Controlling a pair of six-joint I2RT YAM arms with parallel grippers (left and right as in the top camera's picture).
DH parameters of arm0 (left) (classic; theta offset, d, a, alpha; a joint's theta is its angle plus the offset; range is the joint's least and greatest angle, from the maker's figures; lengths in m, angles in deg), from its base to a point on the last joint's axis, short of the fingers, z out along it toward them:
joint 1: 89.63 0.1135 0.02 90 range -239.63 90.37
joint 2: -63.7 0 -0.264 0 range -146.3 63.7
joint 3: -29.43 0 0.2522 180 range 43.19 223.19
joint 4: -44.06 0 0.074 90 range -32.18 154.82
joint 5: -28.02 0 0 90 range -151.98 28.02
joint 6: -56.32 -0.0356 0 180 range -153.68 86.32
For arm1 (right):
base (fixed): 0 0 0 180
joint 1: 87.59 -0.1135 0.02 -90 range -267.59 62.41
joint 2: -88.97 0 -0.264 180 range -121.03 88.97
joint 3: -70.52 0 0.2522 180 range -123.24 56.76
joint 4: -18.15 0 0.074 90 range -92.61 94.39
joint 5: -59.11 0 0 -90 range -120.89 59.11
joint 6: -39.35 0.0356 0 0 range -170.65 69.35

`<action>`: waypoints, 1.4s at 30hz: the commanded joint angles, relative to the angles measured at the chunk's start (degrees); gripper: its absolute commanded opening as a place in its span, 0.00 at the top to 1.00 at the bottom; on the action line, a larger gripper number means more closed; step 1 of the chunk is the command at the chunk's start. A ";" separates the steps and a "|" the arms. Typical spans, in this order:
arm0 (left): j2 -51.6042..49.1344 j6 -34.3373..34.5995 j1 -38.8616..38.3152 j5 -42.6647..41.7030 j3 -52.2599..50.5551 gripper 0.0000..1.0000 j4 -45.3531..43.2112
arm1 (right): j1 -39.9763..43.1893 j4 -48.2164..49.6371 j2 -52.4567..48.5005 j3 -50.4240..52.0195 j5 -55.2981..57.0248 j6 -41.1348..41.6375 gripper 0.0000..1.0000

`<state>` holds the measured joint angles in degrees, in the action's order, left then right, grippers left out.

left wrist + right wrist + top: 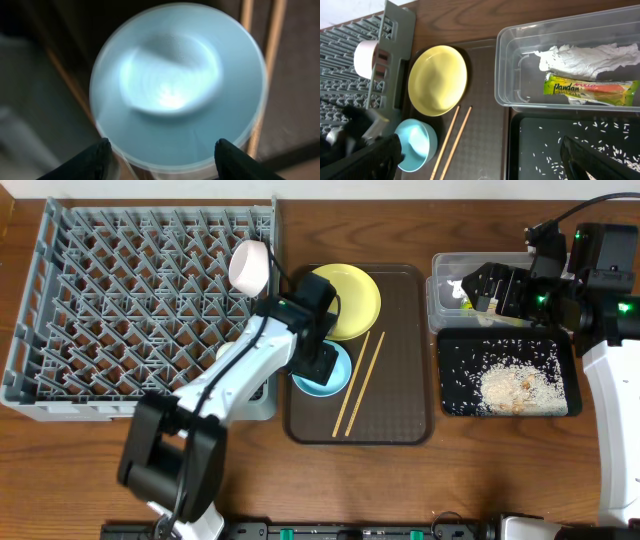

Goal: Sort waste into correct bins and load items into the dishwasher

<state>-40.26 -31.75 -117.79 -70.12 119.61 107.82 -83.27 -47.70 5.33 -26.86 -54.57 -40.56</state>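
Brown wood-grain tabletop (400, 220), evenly lit; rest of rm out of view.

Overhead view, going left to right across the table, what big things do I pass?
Grey dish rack → brown serving tray → black tray; the clear tub shares that last stretch, further back.

The snack wrapper (590, 89) says "Pandan" in big letters. The small words under it are too blurry to read.

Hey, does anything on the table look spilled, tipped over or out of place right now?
The cup lies tipped on its side at the edge of the dish rack nearest the serving tray. The rice is scattered, but inside the black tray.
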 commanded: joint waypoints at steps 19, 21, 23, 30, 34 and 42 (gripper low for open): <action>-2.89 -5.05 0.11 6.34 4.90 0.38 0.24 | -0.22 -0.04 0.07 -0.15 -0.11 0.35 0.01; -3.87 -5.18 0.11 8.76 4.17 0.38 -0.28 | -0.22 -0.04 0.07 -0.15 -0.09 0.35 0.01; -5.11 -5.33 0.13 11.37 3.78 0.38 -0.76 | -0.22 -0.04 0.07 -0.15 -0.11 0.35 0.01; -9.70 -6.23 0.22 13.38 3.67 0.38 -3.67 | -0.22 -0.04 0.07 -0.15 -0.11 0.35 0.01; -11.41 -6.16 0.22 13.33 3.67 0.40 -4.22 | -0.22 -0.04 0.07 -0.15 -0.11 0.35 0.01; -11.32 -4.66 0.15 7.02 3.69 0.73 -3.54 | -0.22 -0.04 0.07 -0.15 -0.11 0.35 0.01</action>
<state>-51.56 -36.54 -117.77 -58.69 123.78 104.06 -83.27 -47.68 5.33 -26.86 -54.57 -40.56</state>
